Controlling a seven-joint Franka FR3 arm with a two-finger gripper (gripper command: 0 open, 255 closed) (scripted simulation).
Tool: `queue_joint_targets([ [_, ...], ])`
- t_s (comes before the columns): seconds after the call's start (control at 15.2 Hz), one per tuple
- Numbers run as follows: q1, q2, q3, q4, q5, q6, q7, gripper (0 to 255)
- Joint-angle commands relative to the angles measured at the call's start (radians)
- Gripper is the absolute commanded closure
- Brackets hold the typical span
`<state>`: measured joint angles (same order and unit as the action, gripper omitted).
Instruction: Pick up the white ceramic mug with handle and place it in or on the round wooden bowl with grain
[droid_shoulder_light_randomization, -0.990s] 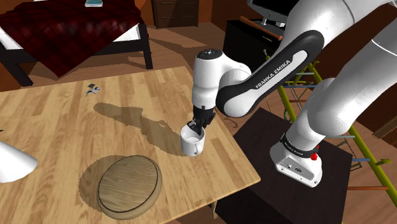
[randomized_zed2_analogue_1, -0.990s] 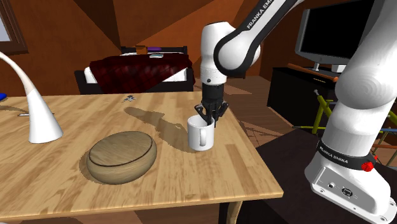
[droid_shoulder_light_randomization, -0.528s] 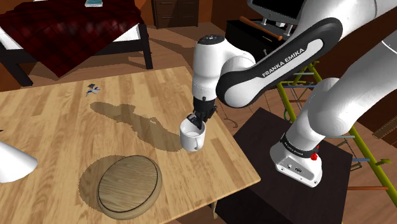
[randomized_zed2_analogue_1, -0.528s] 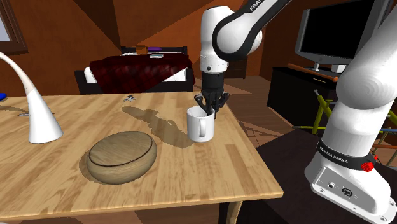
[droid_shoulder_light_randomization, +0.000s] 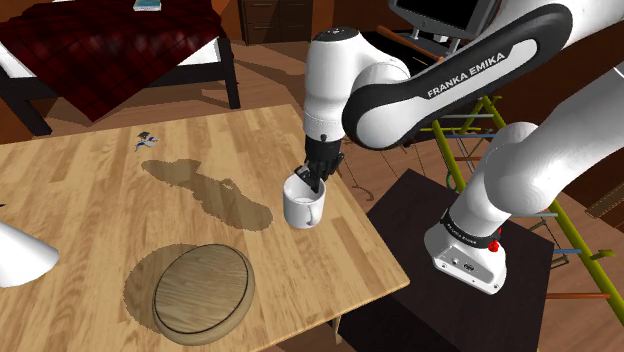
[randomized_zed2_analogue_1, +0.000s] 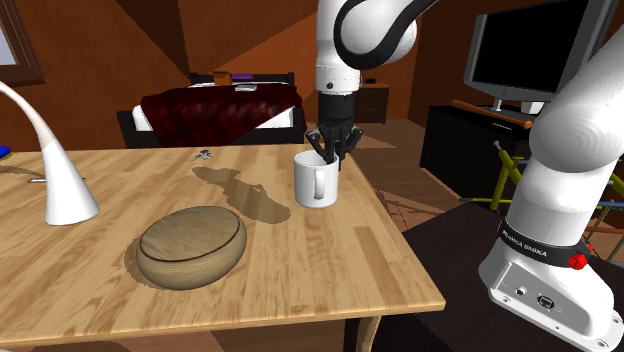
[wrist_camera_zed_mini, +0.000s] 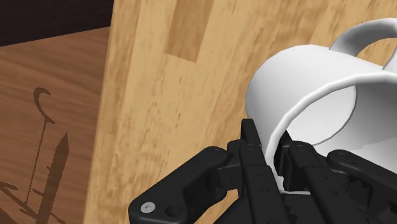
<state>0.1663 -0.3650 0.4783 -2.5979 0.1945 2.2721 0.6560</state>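
White mug with handle, gripped at its rim by the black gripper (randomized_zed2_analogue_1: 330, 150) over the wooden tabletop (randomized_zed2_analogue_1: 300, 275).

The fingers (wrist_camera_zed_mini: 251, 143) are clenched on the wall of the white mug (droid_shoulder_light_randomization: 303, 208), one inside and one outside. The mug hangs upright near the tabletop's edge. Its shadow lies apart from it on the wood, so it seems slightly lifted. The round wooden bowl with grain (droid_shoulder_light_randomization: 200, 290) rests on the tabletop, apart from the mug.

Note that the gripper (droid_shoulder_light_randomization: 313, 181) has risen over the last second, taking the mug (droid_shoulder_light_randomization: 304, 205) up with it by the rim. The mug stood on the table (droid_shoulder_light_randomization: 90, 210) before; it now hangs above it. Its shadow (droid_shoulder_light_randomization: 225, 198) has shifted toward the shoulder view's left.
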Motion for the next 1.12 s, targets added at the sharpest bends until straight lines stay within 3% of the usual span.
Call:
queue_joint_targets([
  [0.0, 0.002, -0.019, -0.007, 0.017, 0.002, -0.036, -0.004, 255],
  [0.79, 0.007, -0.1, -0.043, 0.115, 0.003, -0.213, -0.017, 255],
  [1.06, 0.01, 0.006, 0.039, 0.229, -0.016, -0.215, 0.091, 255],
])
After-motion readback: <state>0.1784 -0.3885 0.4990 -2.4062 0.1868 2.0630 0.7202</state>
